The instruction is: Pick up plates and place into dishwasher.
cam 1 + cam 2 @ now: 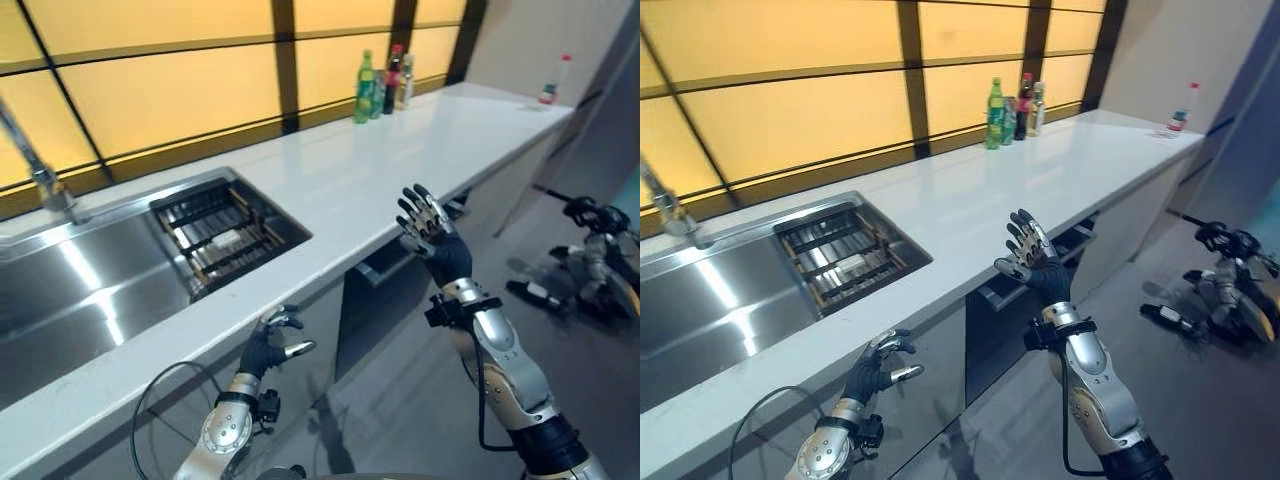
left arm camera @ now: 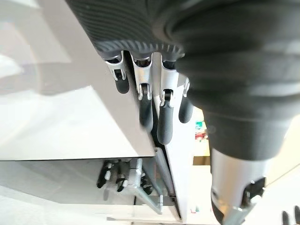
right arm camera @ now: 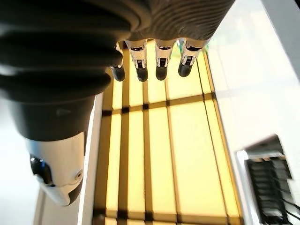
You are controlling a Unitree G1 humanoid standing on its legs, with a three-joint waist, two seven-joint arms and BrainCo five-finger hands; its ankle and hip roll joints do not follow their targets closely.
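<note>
1. In front of the tabletop's edge and about level with it, my left hand (image 1: pixel 268 345) is held with its fingers loosely curled and nothing between them; my right hand (image 1: pixel 1028 252) is lifted in front of the edge, fingers spread and straight, also empty.
2. Set into the tabletop beside the sink (image 1: pixel 70 290) is a dark rack (image 1: pixel 225 232) of wire tines. Something pale lies among them, but I cannot tell if it is a plate.
3. I can find no plate on the tabletop or in either hand.
4. Under the tabletop, near my right hand, a dark-fronted appliance (image 1: pixel 1010 315) stands shut, perhaps the dishwasher.
5. My judgement: this fits either looking for a plate to pick up or plates already stowed, so I would first settle where a plate lies.
6. Bottles (image 1: pixel 383 85) stand at the far window, and one more (image 1: pixel 550 88) stands well apart toward the end.
</note>
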